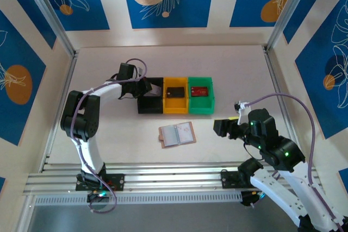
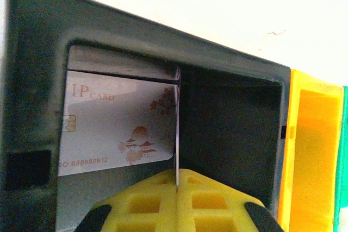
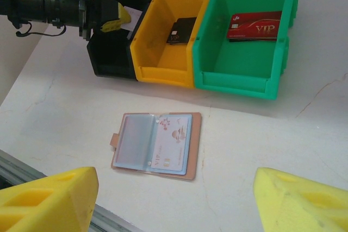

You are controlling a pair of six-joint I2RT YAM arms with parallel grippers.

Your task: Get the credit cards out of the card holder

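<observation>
Yellow bin (image 3: 163, 71): dark card (image 3: 181, 30) | black bin (image 2: 228, 112) on its left: my left gripper (image 2: 178, 180) pinches pale card (image 2: 114, 129) | green bin (image 3: 239, 82) on its right: red card (image 3: 254, 25) | card holder (image 3: 133, 142) open in front | right gripper (image 3: 176, 202) wide, empty

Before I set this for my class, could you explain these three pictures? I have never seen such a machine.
Two robot arms stand at a white table. One picture looks down from above; the others come from cameras on each wrist. The left gripper is shut on a pale VIP card at the black bin. The right gripper hangs open, empty, above the table. A yellow bin holds a dark card, a green bin a red card. The open card holder lies flat, one white card in it.
</observation>
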